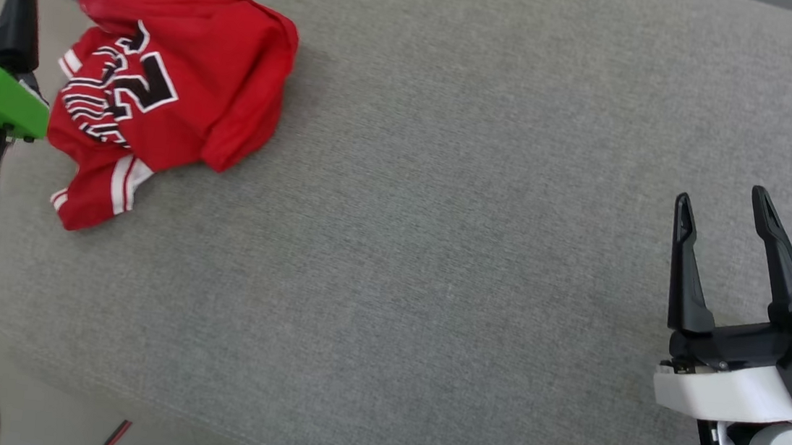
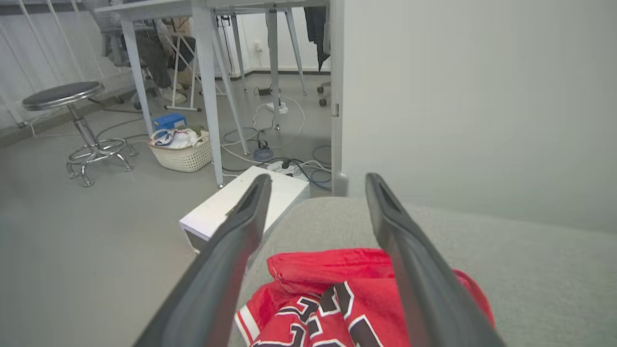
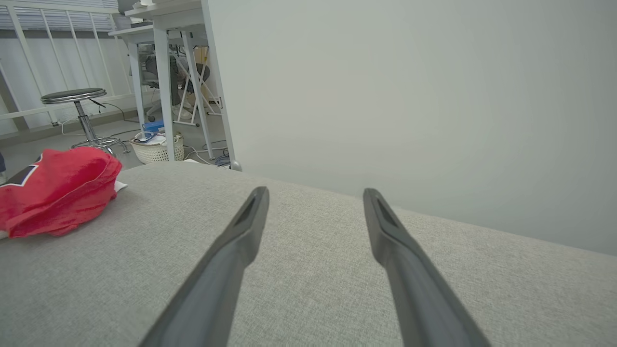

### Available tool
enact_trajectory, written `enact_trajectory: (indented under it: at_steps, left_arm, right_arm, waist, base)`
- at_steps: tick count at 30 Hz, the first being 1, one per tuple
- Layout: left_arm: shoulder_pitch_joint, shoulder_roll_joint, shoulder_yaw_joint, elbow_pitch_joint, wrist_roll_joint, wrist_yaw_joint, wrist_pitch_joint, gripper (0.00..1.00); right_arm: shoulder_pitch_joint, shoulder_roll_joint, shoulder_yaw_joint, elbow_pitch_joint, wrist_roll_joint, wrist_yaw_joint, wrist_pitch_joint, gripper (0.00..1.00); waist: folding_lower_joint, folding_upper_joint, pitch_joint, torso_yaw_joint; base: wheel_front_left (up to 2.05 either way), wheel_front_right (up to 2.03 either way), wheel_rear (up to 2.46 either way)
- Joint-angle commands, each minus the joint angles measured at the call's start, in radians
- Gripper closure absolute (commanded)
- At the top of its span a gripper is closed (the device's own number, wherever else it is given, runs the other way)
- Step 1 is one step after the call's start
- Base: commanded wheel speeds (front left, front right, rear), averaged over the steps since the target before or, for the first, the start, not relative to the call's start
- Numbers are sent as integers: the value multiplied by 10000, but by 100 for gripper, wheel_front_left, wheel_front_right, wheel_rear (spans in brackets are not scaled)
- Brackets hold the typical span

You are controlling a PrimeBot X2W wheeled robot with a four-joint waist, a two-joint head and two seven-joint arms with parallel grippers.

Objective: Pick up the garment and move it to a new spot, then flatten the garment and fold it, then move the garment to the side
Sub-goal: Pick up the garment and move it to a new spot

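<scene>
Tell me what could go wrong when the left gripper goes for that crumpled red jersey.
1. The red jersey is bunched in layers. The open left gripper may pinch only a top fold and lift it twisted.
2. It lies near the edge of the grey cushion, with a white box on the floor beyond. A nudge could push it off.
3. The right gripper is open far across the cushion, so two-handed flattening likely needs a long reach.

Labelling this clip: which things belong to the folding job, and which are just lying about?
Job: crumpled red jersey with black number; left gripper, open; right gripper, open.
Lying about: flat white box; cream woven basket; black-topped metal stool.
</scene>
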Motion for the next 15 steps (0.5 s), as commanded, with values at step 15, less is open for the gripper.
enact_trajectory:
  at_steps: [15]
  left_arm:
    - [-1504,2343,-4525,317,-4459,-30,6530,0]
  right_arm:
    - [-761,-35,6,-217,-285,-6,-92,0]
  waist:
    - [-2,0,1239,-1036]
  base:
    - [0,0,0]
